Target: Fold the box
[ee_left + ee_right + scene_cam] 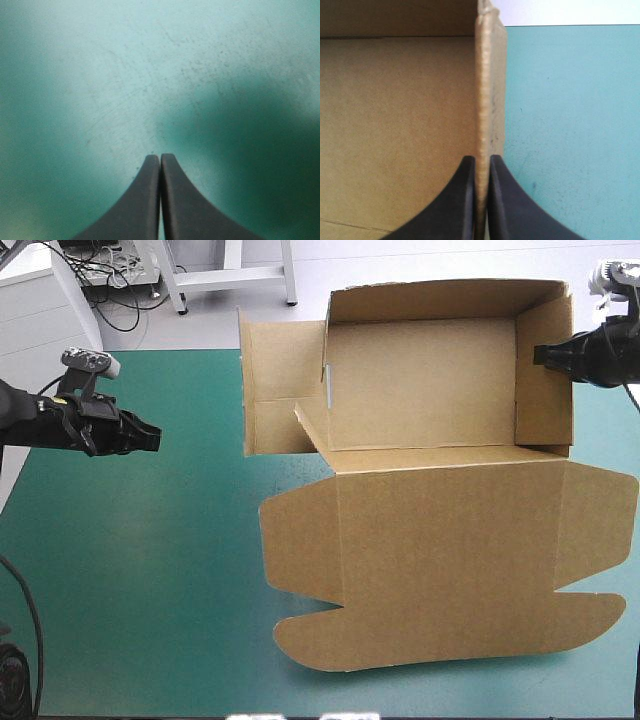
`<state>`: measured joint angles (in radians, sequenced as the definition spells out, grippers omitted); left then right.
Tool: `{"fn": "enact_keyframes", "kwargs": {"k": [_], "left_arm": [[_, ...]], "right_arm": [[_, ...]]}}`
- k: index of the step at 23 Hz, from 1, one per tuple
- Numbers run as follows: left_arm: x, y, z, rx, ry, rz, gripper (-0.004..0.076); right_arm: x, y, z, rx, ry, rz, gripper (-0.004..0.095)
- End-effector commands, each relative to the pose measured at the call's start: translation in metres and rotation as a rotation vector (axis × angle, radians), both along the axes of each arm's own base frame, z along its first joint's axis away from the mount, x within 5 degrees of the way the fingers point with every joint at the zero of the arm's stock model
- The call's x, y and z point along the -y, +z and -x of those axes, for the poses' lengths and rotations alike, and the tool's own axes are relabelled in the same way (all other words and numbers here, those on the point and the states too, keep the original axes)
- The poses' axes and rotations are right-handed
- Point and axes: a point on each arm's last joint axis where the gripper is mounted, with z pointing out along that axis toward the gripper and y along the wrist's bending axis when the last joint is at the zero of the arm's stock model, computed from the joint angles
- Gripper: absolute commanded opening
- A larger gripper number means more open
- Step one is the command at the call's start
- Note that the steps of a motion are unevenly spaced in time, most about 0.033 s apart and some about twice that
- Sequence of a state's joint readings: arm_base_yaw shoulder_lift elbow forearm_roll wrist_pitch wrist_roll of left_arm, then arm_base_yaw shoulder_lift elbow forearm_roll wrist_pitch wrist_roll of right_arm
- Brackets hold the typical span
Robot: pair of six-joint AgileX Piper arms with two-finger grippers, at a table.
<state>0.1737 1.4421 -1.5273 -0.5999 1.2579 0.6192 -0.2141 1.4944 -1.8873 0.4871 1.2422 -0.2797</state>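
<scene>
The brown box point(430, 470) is held up above the table's right half as an open tray at the far side, with its lid point(450, 570) hanging down toward the near edge. Back and right walls stand up; the left side flap point(275, 380) lies spread outward. My right gripper point(543, 356) is shut on the top edge of the right wall point(487, 90), one finger inside the tray and one outside. My left gripper point(155, 437) hovers over bare teal-green cover at the left, well clear of the box, its fingers point(150, 200) shut with nothing between them.
Bare teal-green cover point(150, 560) stretches left of the box and along the near edge. A white frame with legs point(230, 275) stands beyond the table's far edge.
</scene>
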Motion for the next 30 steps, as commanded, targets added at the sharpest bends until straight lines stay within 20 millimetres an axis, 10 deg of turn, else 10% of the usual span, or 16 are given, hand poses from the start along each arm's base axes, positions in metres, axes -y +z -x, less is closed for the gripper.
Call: {"fn": "enact_keyframes", "kwargs": {"k": [1, 7, 15, 30], "left_arm": [[0.000, 0.010, -0.012, 0.071, -0.056, 0.218, -0.0008], [-0.009, -0.007, -0.046, 0.084, -0.090, 0.494, -0.0005], [0.044, -0.042, -0.073, -0.033, -0.229, 0.534, 0.0360], [0.084, -0.010, -0.062, -0.007, -0.330, 0.845, 0.0371]], "right_arm": [[-0.008, 0.027, 0.025, 0.094, 0.022, -0.028, -0.0023], [-0.013, 0.032, 0.031, 0.116, 0.048, -0.059, -0.0023], [-0.017, 0.034, 0.032, 0.130, 0.080, -0.090, -0.0023], [-0.016, 0.033, 0.031, 0.130, 0.081, -0.081, -0.0023]]}}
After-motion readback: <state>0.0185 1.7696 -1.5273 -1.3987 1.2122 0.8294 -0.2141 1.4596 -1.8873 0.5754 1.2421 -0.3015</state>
